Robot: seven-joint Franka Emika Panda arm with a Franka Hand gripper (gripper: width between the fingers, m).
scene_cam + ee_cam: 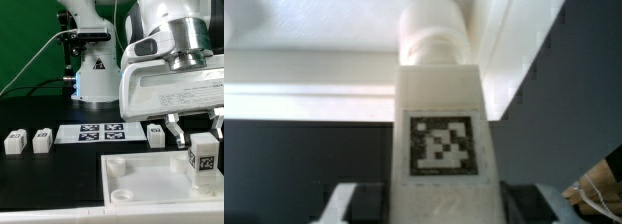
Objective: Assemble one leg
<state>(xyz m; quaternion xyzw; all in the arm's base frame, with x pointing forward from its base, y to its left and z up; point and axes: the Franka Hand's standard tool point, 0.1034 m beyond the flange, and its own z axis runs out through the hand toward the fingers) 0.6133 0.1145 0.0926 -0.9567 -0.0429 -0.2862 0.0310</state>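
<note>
My gripper (pixel 200 140) is shut on a leg (pixel 204 160), a small white block with a black-and-white tag, held upright at the exterior view's right. The leg's lower end is at the surface of the large flat white panel (pixel 150 178); I cannot tell whether it sits in a socket. In the wrist view the leg (pixel 441 100) fills the middle, tag facing the camera, clamped between my gripper (pixel 441 206) fingers (pixel 359 204), with the panel (pixel 295 50) beyond its tip. Three more legs lie on the black table, two on the left (pixel 14 142) (pixel 42 140) and one by the panel (pixel 155 134).
The marker board (pixel 100 132) lies flat behind the panel. Two round sockets (pixel 120 170) show on the panel's left side. The arm's white base (pixel 95 70) stands at the back, with a cable to its left.
</note>
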